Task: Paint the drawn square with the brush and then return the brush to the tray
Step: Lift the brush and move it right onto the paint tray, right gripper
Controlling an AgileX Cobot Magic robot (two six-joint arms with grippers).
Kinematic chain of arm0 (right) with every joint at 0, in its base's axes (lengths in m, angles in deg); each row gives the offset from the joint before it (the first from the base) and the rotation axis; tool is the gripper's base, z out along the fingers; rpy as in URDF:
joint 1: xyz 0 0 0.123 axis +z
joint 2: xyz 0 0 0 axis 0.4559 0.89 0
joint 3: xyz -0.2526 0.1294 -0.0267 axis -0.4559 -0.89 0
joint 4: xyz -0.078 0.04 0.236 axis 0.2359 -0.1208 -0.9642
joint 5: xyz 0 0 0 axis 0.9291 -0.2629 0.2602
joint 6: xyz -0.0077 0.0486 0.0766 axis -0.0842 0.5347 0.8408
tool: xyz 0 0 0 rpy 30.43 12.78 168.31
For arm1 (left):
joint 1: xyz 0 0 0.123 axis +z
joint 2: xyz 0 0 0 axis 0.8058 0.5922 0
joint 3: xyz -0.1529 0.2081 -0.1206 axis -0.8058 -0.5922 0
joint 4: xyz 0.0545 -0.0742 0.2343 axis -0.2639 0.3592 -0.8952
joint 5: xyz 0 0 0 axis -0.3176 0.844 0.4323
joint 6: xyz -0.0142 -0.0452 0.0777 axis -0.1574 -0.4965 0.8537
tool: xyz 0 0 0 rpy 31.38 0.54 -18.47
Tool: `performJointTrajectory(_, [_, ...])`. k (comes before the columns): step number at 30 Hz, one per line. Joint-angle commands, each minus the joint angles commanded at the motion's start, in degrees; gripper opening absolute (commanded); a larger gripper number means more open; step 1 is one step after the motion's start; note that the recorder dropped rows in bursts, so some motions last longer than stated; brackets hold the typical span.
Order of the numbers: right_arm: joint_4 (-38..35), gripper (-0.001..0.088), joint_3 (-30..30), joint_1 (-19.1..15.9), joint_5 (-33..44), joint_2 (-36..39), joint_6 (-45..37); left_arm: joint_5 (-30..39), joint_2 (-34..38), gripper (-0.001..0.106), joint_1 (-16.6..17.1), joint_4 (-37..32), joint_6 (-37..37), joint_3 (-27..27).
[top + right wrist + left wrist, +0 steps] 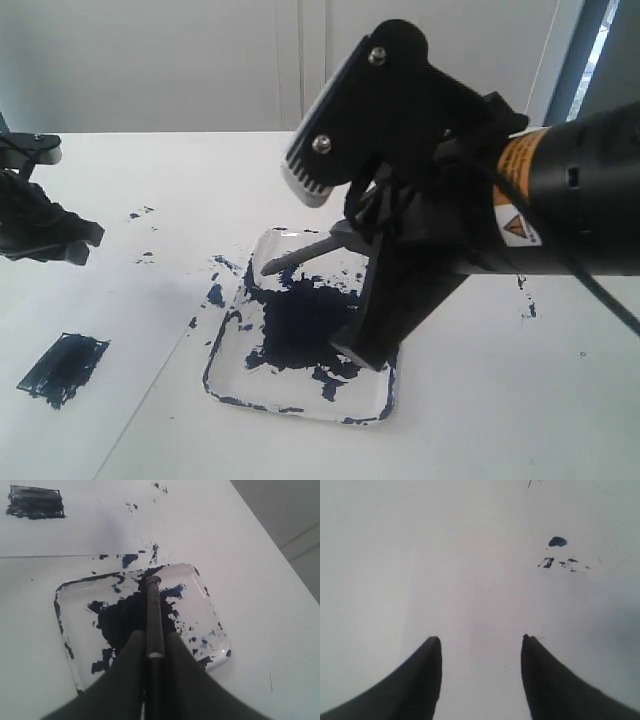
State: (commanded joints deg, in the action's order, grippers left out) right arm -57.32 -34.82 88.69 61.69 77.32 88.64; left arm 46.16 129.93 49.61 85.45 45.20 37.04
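Observation:
My right gripper (155, 632) is shut on the brush (152, 610), a thin black stick running out past the fingertips. The brush's far end hangs over the dark blot in the tray (58, 611). In the exterior view the brush (300, 255) points left over the tray (300, 412), with the right gripper (345, 240) above it. The drawn square (62, 368) is a dark painted patch on the paper at the left, also seen in the right wrist view (35, 502). My left gripper (40, 235) hovers at the far left, and its jaws (481, 639) stand open over bare white surface.
White paper (90, 525) lies beside the tray, its edge close to the tray's rim. Stray paint specks (557, 542) dot the paper, and more splatter (215, 294) sits just left of the tray. The right arm's black body (560, 190) fills the upper right.

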Motion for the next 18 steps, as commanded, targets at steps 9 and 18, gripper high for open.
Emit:
performJointTrajectory(9, [0.14,0.0,-7.21,0.0,-6.68,0.11,3.54,7.82,-10.67,0.039,-0.1,0.0,0.0,0.0])
performJointTrajectory(18, [0.14,0.0,-12.66,0.0,-11.17,0.11,3.43,10.67,-24.38,0.028,-6.22,-5.53,-5.01,0.0])
